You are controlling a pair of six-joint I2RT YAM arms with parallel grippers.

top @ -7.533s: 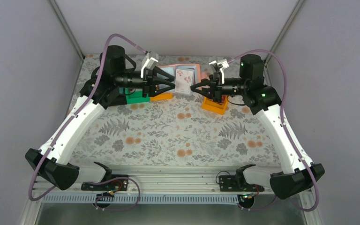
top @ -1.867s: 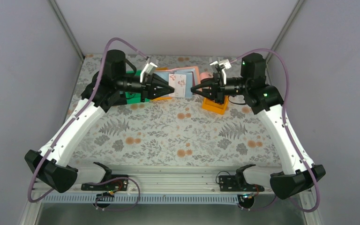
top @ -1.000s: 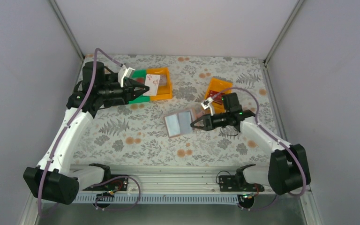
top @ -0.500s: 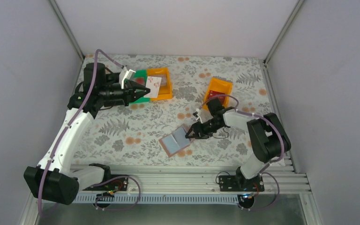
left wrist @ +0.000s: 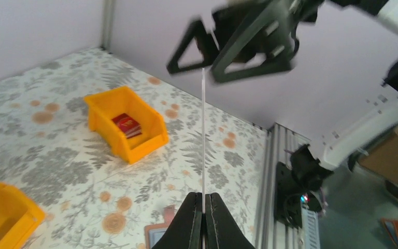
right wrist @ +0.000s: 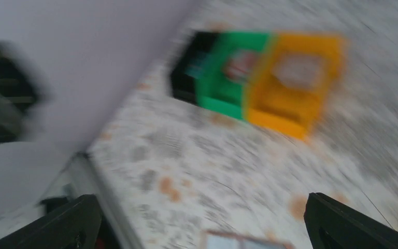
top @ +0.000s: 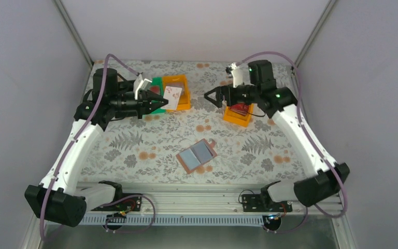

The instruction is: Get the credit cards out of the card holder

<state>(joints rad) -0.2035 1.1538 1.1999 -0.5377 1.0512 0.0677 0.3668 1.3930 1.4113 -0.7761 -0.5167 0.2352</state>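
The card holder (top: 196, 155) lies open on the table near the front, its pale blue sleeves facing up, with no gripper touching it. My left gripper (top: 160, 101) is shut on a whitish-pink credit card (top: 173, 96), held above the left orange bin (top: 184, 107). In the left wrist view that card (left wrist: 203, 129) shows edge-on between the shut fingers (left wrist: 194, 218). My right gripper (top: 210, 98) hangs open and empty in the air, beside the right orange bin (top: 236, 118) that holds a dark red credit card (top: 241, 108). The right wrist view is blurred; the holder (right wrist: 243, 243) peeks in at its bottom edge.
A green bin (top: 157, 83) adjoins the left orange bin at the back left. The right wrist view shows a black bin (right wrist: 186, 78), the green bin (right wrist: 220, 78) and the orange bin (right wrist: 295, 83) in a row. Grey walls close the back and sides.
My right gripper opened and let go of the card holder, then rose and swung back to the far right. The holder stays flat near the front. The left arm with its card moved left and down.
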